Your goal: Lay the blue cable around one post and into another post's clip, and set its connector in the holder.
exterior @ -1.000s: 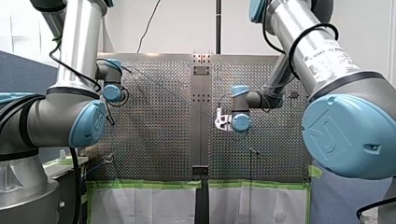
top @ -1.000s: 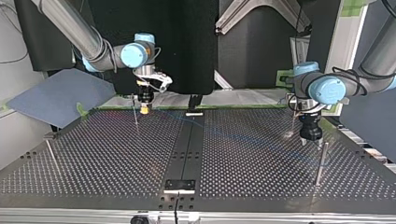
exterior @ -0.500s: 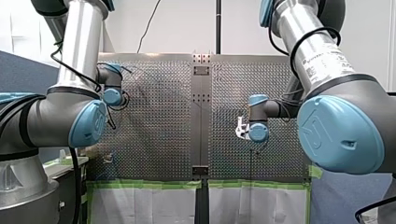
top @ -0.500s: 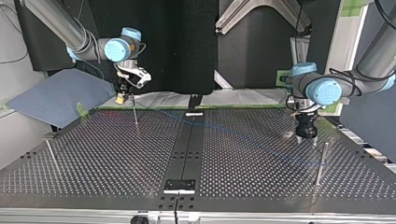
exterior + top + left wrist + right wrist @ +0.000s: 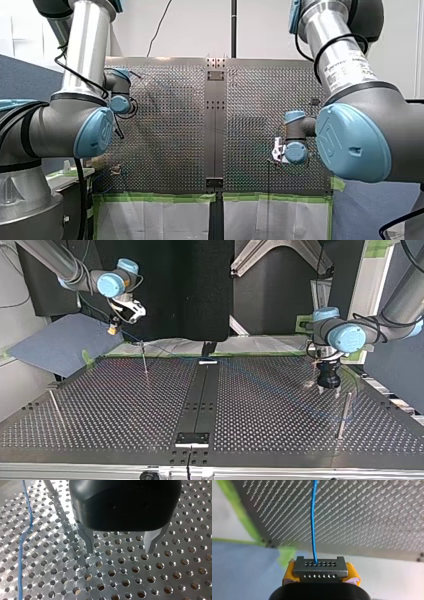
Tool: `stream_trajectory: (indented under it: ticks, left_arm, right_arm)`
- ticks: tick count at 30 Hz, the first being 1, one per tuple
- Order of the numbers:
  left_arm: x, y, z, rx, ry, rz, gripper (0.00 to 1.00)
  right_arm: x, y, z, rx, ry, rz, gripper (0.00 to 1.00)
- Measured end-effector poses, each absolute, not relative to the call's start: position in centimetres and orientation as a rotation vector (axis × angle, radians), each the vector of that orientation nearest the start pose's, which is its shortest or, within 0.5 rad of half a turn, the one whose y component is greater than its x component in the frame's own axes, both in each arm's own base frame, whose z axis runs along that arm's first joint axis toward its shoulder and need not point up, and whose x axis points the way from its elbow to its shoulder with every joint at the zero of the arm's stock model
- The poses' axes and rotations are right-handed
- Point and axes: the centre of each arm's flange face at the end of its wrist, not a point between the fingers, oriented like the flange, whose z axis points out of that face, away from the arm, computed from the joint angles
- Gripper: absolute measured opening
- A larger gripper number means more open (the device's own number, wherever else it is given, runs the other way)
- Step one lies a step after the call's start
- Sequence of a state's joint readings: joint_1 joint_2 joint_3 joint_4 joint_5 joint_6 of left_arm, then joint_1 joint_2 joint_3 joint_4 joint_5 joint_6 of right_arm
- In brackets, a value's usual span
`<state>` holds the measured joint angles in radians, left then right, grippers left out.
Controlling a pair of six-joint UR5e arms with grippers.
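Observation:
My right gripper (image 5: 320,568) has yellow pads and is shut on a dark grey connector (image 5: 320,565). The blue cable (image 5: 313,520) runs out of the connector toward the perforated table (image 5: 367,512). In the top view this gripper (image 5: 114,332) hangs high at the left, past the table's far edge and above a thin post (image 5: 144,358). My left gripper (image 5: 120,551) stands open just over the plate with nothing between its metal fingers. The blue cable (image 5: 27,527) passes beside it. In the top view the left gripper (image 5: 328,386) is at the right, close to another post (image 5: 344,412).
A third post (image 5: 55,407) stands at the top view's near left. A black strip (image 5: 200,395) runs down the table's middle, with a small fixture at its near end (image 5: 192,438) and another at its far end (image 5: 208,360). Green tape (image 5: 160,197) lines the table's edge.
My right gripper has carried the connector toward the top view's left and upward, past the thin post and off the table's far edge. My left gripper has barely moved.

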<state>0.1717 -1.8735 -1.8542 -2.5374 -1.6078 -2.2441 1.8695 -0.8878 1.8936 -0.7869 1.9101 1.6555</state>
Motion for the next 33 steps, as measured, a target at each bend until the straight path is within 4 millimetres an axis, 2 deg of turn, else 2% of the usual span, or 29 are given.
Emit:
stream_trajectory:
  ticks: [5,12,23,33]
  left_arm:
    - [56.9,-3.5,25.3,-0.666,1.416,-0.37,1.0]
    - [56.8,-3.8,25.3,-0.663,1.421,-0.373,1.0]
    - [56.8,-4.3,25.3,-0.656,1.424,-0.379,1.0]
    - [56.8,-4.6,25.3,-0.651,1.424,-0.383,1.0]
  right_arm:
    - [24.1,-47.9,1.2,1.326,-1.444,1.042,0.0]
    - [23.3,-47.4,-1.8,1.326,-1.465,1.036,0.0]
    - [21.8,-48.6,-5.8,1.325,-1.463,1.074,0.0]
    - [21.6,-49.4,-9.3,1.351,-1.437,1.148,0.0]
